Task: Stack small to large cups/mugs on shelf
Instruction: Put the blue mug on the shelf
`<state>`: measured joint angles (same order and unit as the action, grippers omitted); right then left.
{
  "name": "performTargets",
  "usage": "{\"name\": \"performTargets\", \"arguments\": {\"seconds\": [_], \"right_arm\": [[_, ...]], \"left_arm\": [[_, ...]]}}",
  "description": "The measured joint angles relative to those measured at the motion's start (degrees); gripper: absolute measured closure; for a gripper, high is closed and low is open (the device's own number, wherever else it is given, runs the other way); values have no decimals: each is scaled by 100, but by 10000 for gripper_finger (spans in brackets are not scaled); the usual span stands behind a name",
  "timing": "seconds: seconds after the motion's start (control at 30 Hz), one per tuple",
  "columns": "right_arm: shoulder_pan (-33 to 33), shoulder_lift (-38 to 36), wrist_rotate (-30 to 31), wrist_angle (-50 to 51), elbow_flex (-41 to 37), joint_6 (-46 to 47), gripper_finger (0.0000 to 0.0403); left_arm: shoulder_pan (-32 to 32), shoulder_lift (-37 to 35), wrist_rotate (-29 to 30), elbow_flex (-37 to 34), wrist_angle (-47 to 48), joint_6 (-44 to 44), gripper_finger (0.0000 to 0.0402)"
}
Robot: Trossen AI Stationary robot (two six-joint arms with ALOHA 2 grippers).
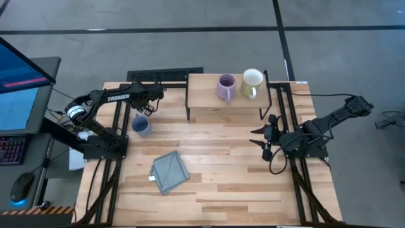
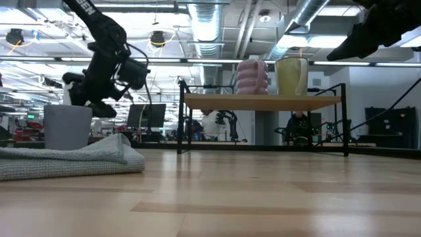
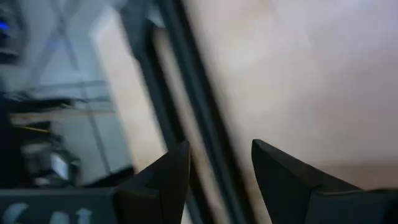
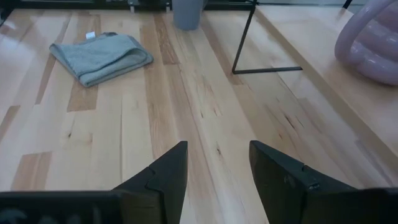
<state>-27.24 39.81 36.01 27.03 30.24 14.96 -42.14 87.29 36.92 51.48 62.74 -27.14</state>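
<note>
Blue mug (image 1: 141, 126) sits on the surface at nine o'clock of the shelf (image 1: 205, 100) (purple (image 1: 226, 87) and cream (image 1: 252, 83) mugs already up there); left gripper (image 1: 147, 108) hovers open, empty, likely approaching; right gripper (image 1: 261, 140) waits open.

Open tabletop (image 1: 221, 164) before the shelf (image 1: 205, 95), only the folded cloth (image 1: 169, 171) and blue mug (image 1: 141, 126) leftward.

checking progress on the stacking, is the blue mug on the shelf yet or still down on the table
Still on the table. The blue mug stands upright on the tabletop left of the shelf, below the left gripper; only the purple mug and cream mug are on the shelf.
</note>
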Motion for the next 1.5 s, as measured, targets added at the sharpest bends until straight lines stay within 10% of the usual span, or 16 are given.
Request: {"name": "performTargets", "arguments": {"seconds": [0.53,1.5], "right_arm": [[0,0,0,147,0,0,210],[0,-2,0,-62,0,2,210]], "left_arm": [[281,-45,85,1541,2181,851,235],[2365,-3444,-1704,215,2731,1031,235]]}}
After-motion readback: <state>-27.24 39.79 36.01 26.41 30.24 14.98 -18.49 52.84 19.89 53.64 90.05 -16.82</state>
